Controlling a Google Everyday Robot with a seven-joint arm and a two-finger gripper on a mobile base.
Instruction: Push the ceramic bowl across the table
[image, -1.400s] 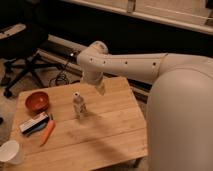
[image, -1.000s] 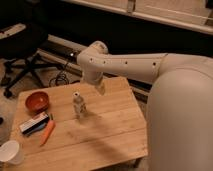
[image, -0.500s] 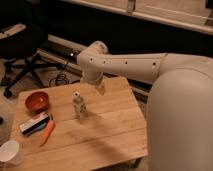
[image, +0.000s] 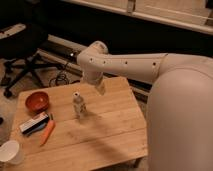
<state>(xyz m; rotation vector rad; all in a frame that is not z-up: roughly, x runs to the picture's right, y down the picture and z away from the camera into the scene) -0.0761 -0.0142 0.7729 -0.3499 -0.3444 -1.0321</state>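
Note:
The ceramic bowl (image: 37, 101), glossy red-orange and shallow, sits near the far left corner of the table (image: 107, 135), a light bamboo top. My gripper (image: 100, 88) hangs from the white arm over the far middle of the table, pointing down, well to the right of the bowl and not touching it. It is open and holds nothing. A small clear bottle (image: 78, 105) stands upright between the bowl and the gripper.
A thin orange carrot (image: 47, 132) and a white-and-blue packet (image: 34, 123) lie just in front of the bowl. A white paper cup (image: 10, 152) stands at the near left corner. An office chair (image: 24, 55) is behind the table's left side.

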